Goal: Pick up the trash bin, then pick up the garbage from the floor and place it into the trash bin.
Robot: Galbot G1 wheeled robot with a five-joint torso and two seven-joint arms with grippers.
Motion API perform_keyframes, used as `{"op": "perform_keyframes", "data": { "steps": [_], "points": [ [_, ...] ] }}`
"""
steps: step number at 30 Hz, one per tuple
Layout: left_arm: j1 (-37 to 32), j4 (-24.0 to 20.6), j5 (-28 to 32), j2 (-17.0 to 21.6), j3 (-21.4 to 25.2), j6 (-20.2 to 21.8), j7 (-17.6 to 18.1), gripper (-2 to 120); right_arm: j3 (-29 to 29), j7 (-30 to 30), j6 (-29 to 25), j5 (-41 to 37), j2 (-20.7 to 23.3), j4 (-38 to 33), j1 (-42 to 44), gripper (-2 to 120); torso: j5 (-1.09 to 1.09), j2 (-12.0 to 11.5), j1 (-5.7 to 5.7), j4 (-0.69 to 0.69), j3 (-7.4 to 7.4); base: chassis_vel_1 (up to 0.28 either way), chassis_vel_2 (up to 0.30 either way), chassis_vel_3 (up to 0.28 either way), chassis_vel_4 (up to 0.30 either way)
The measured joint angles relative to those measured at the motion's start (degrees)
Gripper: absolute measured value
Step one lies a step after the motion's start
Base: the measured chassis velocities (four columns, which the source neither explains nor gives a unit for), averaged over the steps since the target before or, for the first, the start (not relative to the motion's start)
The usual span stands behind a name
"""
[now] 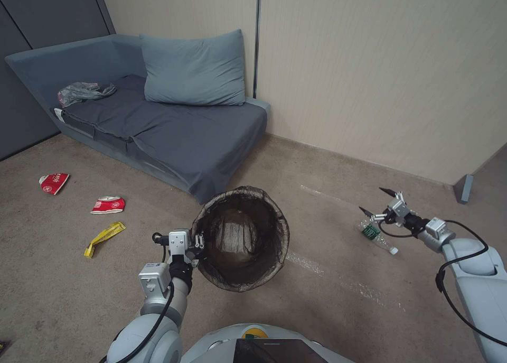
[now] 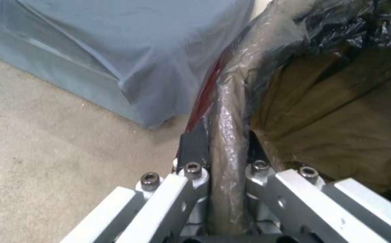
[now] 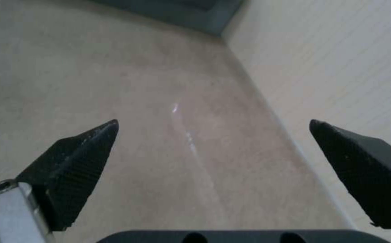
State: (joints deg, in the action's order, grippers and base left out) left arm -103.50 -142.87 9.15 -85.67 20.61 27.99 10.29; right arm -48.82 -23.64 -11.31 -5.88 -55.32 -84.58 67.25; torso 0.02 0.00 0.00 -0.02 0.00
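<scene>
Two end effectors—left [image 1: 199,242] clamps trash bin [image 1: 240,239] rim; right [image 1: 379,203], wide open, above bottle [image 1: 378,235].

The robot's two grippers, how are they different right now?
The left gripper is shut on the trash bin rim, holding it up; the right gripper is open and holds nothing. The left sits near the robot's front; the right reaches out above the clear bottle on the floor. Both have dark fingertips.
</scene>
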Motion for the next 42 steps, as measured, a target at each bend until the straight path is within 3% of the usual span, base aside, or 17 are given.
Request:
{"op": "perform_keyframes", "data": {
  "steps": [2,4,5,8,15,23,42],
  "points": [
    [-0.04,0.00,-0.04,-0.05,0.00,-0.02,0.02,3,0.00,-2.22,-0.63,0.25,0.52,1.08,-0.13,100,0.00,0.00,0.00,0.02,0.00,0.000,0.000,0.000,0.000],
    [-0.17,0.00,-0.18,-0.10,-0.02,-0.05,0.08,3,-0.28,-9.42,-2.65,1.30,1.63,3.77,-0.26,100,-0.01,0.00,0.00,0.01,0.00,0.000,0.000,0.000,0.000],
    [-0.17,0.00,-0.18,-0.10,-0.02,-0.05,0.08,3,-0.28,-9.42,-2.65,1.30,1.63,3.77,-0.26,100,-0.01,0.00,0.00,0.01,0.00,0.000,0.000,0.000,0.000],
    [-0.13,0.26,-0.24,-0.10,-0.18,-0.17,0.34,3,-1.79,-20.14,-4.70,3.27,2.48,6.77,0.01,100,-0.02,0.00,0.00,0.01,0.00,0.000,0.000,0.000,0.000],
    [0.10,0.44,-0.19,0.27,-0.41,-0.32,0.65,3,-3.11,-27.35,-7.01,5.78,2.54,14.37,-0.30,100,-0.02,0.00,0.00,0.01,0.00,0.000,0.000,0.000,0.000],
    [-0.60,0.28,-0.91,0.24,-0.62,-0.34,0.77,3,-2.25,-26.53,-9.05,8.53,2.44,26.06,-4.02,100,-0.02,0.00,0.00,0.02,0.00,0.000,0.000,0.000,0.000],
    [-0.94,0.24,-1.42,0.05,-0.69,-0.45,0.92,3,2.68,-19.10,-8.57,12.19,2.46,41.26,-12.33,100,-0.02,0.00,0.00,0.02,0.00,0.000,0.000,0.000,0.000]
  ]
}}
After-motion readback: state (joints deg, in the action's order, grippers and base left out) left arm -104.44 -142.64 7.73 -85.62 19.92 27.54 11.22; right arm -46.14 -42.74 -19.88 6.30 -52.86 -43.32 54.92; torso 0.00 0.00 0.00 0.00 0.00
